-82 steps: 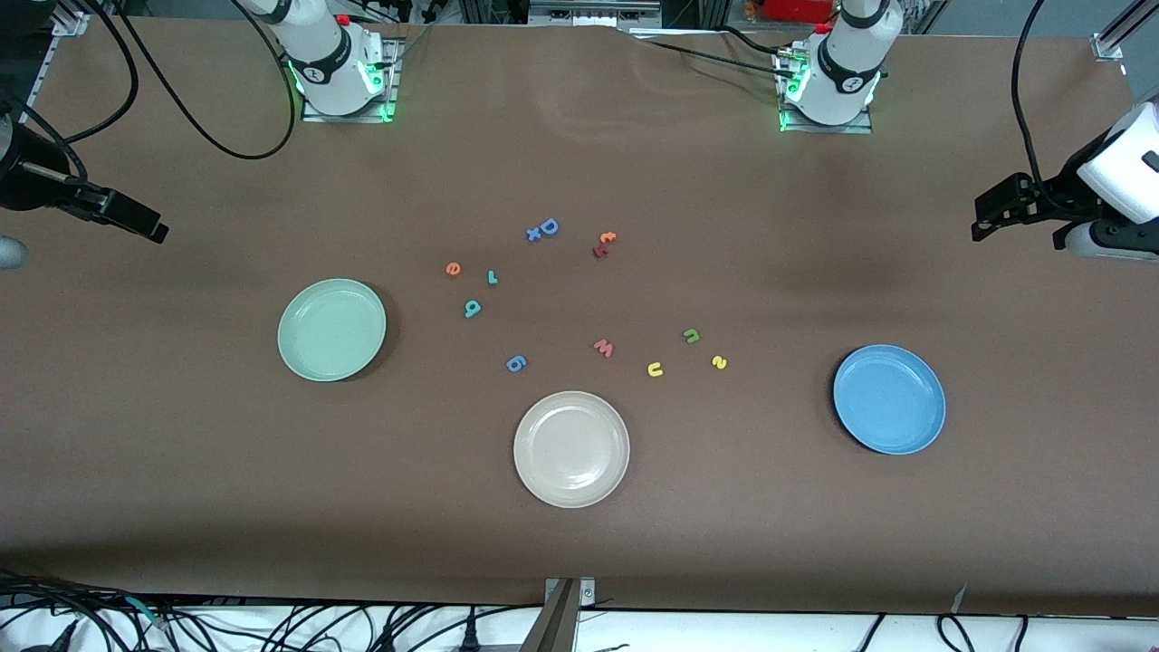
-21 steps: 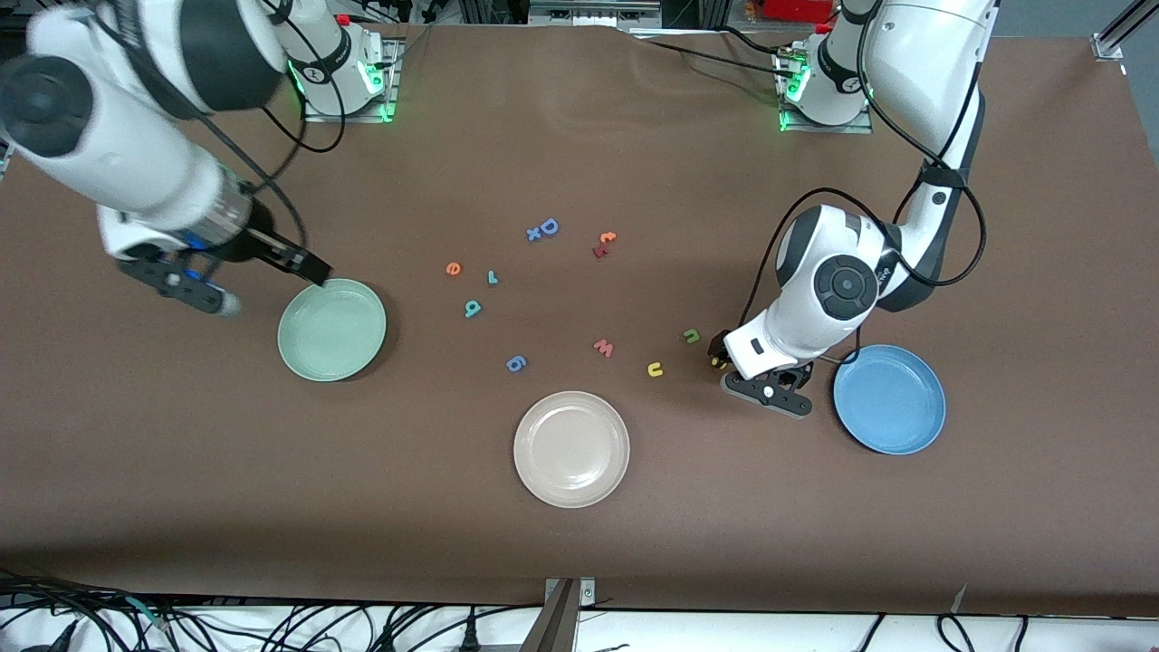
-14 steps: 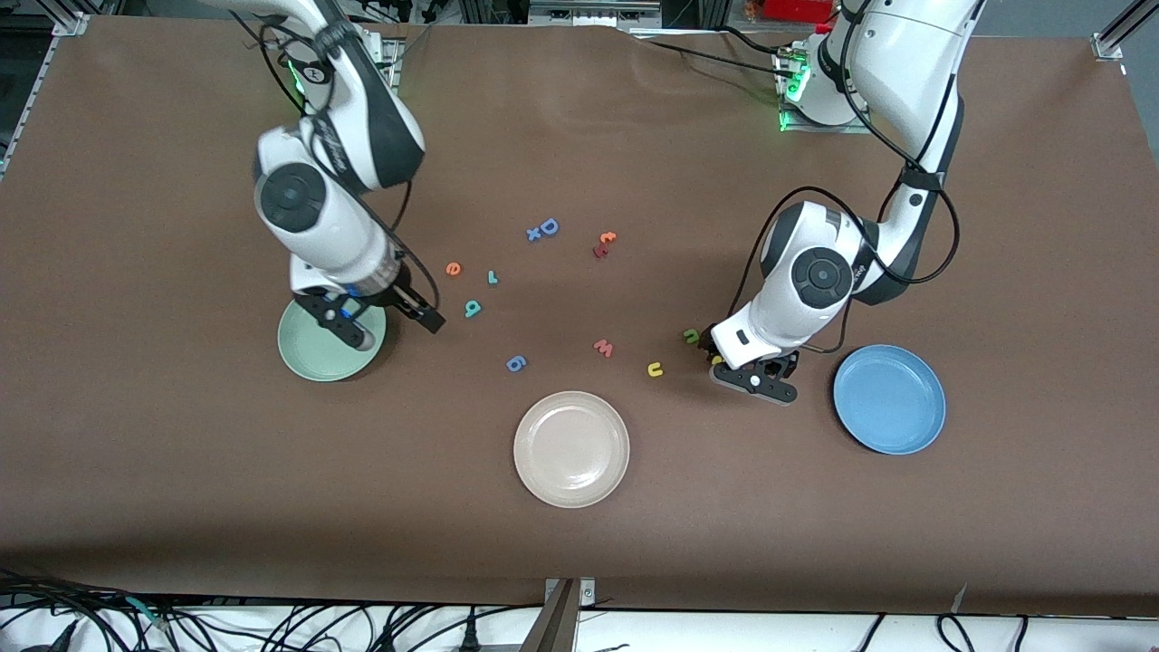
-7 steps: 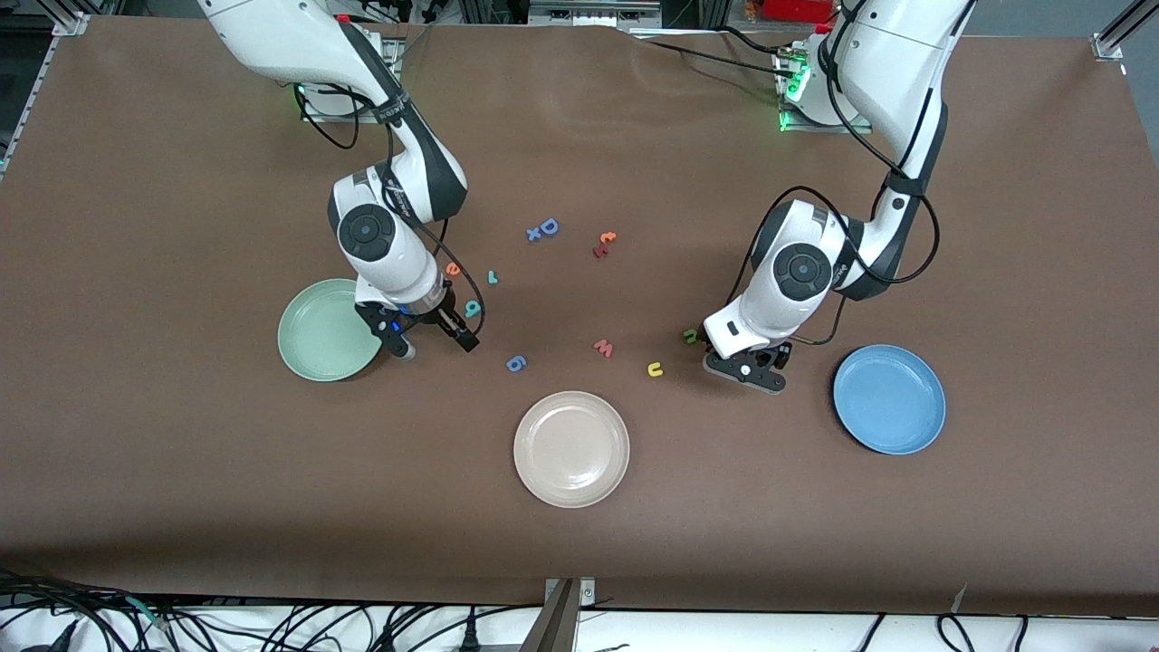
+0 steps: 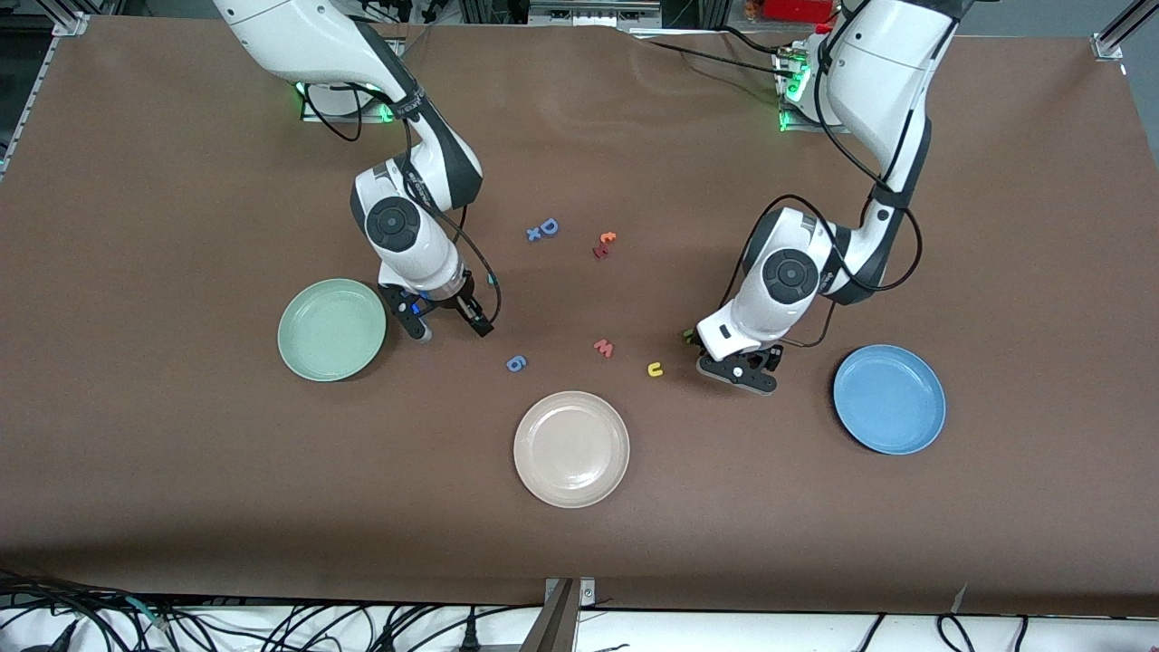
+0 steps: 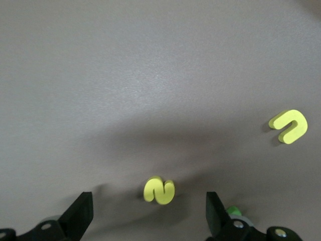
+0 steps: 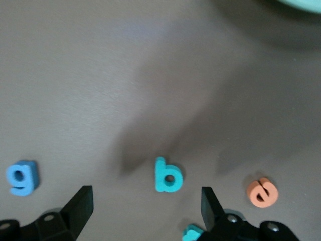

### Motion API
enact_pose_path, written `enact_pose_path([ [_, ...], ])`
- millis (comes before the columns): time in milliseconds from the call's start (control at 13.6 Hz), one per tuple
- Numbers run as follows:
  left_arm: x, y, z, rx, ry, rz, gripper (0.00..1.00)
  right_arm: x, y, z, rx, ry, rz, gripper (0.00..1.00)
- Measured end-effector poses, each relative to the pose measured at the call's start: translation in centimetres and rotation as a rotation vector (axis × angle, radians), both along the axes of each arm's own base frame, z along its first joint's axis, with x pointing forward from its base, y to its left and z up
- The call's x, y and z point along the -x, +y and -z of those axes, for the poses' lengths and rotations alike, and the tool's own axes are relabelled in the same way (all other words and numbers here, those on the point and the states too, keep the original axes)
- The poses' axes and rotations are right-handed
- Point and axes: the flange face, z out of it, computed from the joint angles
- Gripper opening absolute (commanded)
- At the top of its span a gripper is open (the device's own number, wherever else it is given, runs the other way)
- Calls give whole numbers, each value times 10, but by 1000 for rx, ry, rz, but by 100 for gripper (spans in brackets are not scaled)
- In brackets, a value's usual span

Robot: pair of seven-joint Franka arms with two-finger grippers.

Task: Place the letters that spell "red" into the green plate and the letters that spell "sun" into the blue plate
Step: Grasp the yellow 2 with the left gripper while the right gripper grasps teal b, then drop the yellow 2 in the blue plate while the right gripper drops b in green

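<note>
Brown cloth is covering the whole table [image 5: 163, 453], and two white arms are reaching down from bases along its top edge.

Toward the right arm's end of the table, the green plate [image 5: 331, 329] is sitting with nothing in it. The right gripper [image 5: 448, 319] is hanging low just beside that plate, toward the table's middle, its fingers [image 7: 80, 205] spread wide. In the right wrist view, the teal "d" [image 7: 167, 176] is lying on the cloth between those fingers, the orange "e" [image 7: 262, 192] is lying near one finger, a scrap of the teal "r" [image 7: 192, 233] is peeking out at the frame's edge, and a blue "g" [image 7: 22, 177] is lying off to one side.

Toward the left arm's end, the blue plate [image 5: 889, 398] is also sitting bare. The left gripper [image 5: 732, 360] is hanging low between that plate and the table's middle, fingers [image 6: 80, 213] spread wide. In the left wrist view, the yellow "s" [image 6: 159, 190] is lying on the cloth between them, untouched. The yellow "u" [image 5: 655, 369] is lying near it toward the middle, and the dark green "n" [image 5: 689, 336] is showing only as a sliver beside the gripper.

A cream-white plate [image 5: 571, 448] is resting nearest the front camera. A pink "w" [image 5: 604, 348], a blue "D" [image 5: 547, 226] and a red-orange pair of letters [image 5: 604, 244] are scattered around the middle.
</note>
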Motion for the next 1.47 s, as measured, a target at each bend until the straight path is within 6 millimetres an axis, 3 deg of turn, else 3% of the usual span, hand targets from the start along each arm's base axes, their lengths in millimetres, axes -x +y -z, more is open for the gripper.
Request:
enact_pose_path([
  [295,2,-3,9,1,-4,-1,84,7,-1,11,5,13,23,91],
  [736,0,-4,7,4,-11,-3,35,10,0,16,7,21,24,91],
  [957,-1,-3,4,5,-17,-9,18,11,0,22,11,27,24,87],
  [1031,-1,-3,3,5,-17,-10,13,11,0,23,12,29,24,78],
  [1178,-1,-3,3,5,-17,-11,3,12,-1,25,13,31,25,50],
  [1473,-6,2,0,1,-18,-19,0,11,0,25,11,27,25,9],
])
